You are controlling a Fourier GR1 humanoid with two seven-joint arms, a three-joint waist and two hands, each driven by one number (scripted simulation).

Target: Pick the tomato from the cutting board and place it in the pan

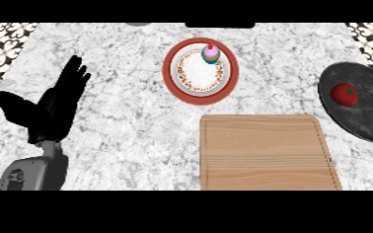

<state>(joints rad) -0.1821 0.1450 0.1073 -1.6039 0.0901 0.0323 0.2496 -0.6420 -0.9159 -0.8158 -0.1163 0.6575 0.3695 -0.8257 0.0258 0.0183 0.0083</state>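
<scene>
Marbled grey-white surface (131, 123) fills the view, with patterned tiles (15, 44) peeking in at both top corners. Biggest thing on it is the wooden cutting board (266, 153), bottom centre-right. The dark pan (357, 121) is cut off by the right edge, near the board's far right corner. A red-rimmed plate (169, 76) sits top centre with a small cupcake (211, 53) on its far side. Over at the left edge rests the left hand (58, 103), its fingers (75, 71) straight and spread, holding nothing. A broad open stretch of marble lies between hand and board. The tomato (345, 94) lies inside the pan.

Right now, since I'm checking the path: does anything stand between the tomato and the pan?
Nothing visible does: the tomato already lies inside the pan, to the right of the cutting board.
</scene>
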